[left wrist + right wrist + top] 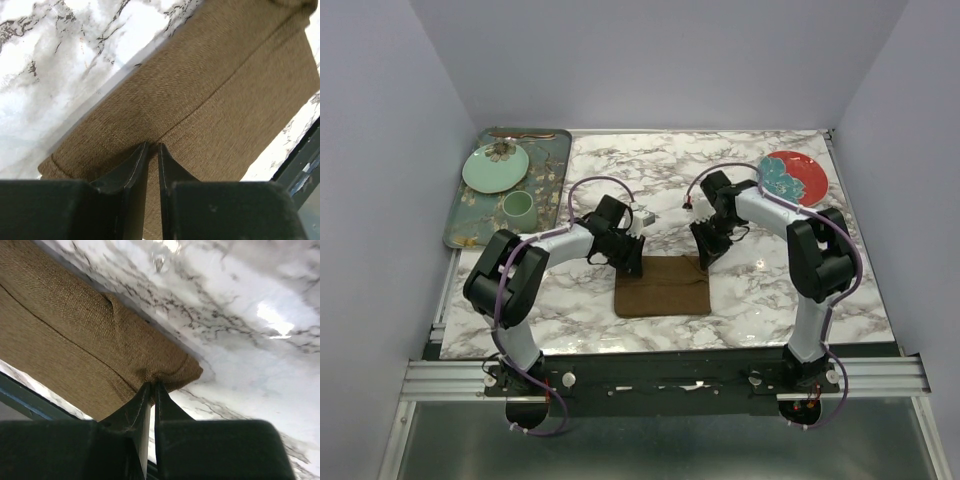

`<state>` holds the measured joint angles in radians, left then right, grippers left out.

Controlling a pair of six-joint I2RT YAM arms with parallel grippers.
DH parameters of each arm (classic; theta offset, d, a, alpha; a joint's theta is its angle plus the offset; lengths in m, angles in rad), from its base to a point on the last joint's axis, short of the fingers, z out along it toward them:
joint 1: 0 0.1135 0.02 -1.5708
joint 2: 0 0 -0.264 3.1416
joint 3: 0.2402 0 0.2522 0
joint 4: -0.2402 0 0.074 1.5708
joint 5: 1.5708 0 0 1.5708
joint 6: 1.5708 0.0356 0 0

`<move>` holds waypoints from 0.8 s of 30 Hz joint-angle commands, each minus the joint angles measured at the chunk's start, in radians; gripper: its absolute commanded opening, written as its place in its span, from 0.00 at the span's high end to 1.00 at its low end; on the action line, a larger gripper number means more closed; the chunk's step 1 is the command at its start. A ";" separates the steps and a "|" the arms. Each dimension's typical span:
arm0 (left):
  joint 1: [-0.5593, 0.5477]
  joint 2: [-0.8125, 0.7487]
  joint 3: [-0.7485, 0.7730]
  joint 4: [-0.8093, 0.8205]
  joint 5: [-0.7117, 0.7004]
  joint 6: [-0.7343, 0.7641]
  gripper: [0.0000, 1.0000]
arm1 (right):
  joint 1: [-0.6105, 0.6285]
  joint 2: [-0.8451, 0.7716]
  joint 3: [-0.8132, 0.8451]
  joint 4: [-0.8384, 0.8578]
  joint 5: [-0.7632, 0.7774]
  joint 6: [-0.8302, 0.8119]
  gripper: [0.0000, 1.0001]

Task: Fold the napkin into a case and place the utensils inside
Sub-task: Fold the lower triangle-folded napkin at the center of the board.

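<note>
- One napkin (663, 288), plain brown cloth, lies folded into a flat rectangle on the marble table (770, 300), at mid-width and close to the near edge.
- We note a straight fold line running along the cloth in both wrist views (210, 90) (60, 335); the layers lie flat apart from the far right corner.
- We find the right gripper (705, 255) at that far right corner. In its wrist view the pincer (151, 385) is pressed nearly together, and the cloth puckers into its tips: it is pinching the napkin.
- We find the left gripper (632, 262) at the far left corner. Its tips (153, 145) rest on the cloth where the fold line ends, with a thin slit between the fingers; we cannot tell whether a layer is caught.
- We record a dark green floral tray (548, 205) at the far left, well apart from the napkin, carrying a pale green plate (495, 167) and a green cup (517, 208).
- One thin copper-brown utensil (520, 133) lies along the tray's far rim.
- One red plate (793, 178) sits at the far right of the table.
</note>
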<state>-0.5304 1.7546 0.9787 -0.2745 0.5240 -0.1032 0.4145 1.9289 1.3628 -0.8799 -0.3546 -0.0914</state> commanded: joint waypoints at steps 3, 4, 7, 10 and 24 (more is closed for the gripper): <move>-0.002 0.057 -0.014 -0.009 -0.038 -0.110 0.81 | 0.014 0.010 -0.062 0.010 0.014 0.015 0.85; -0.002 0.065 -0.014 -0.008 -0.044 -0.118 0.82 | 0.014 0.010 -0.065 0.013 0.008 0.016 0.85; -0.002 0.080 -0.014 0.000 -0.041 -0.144 0.83 | 0.020 0.008 -0.090 0.032 0.005 0.032 0.85; 0.012 0.056 -0.021 0.044 0.005 -0.164 0.80 | 0.033 0.025 -0.119 0.056 0.041 0.027 0.85; 0.000 0.028 -0.015 0.578 0.314 -0.639 0.58 | 0.035 0.033 -0.163 0.124 0.135 -0.008 0.86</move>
<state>-0.4698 1.6974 0.9241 0.1097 0.7689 -0.5571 0.4370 1.9125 1.2579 -0.8349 -0.3347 -0.0685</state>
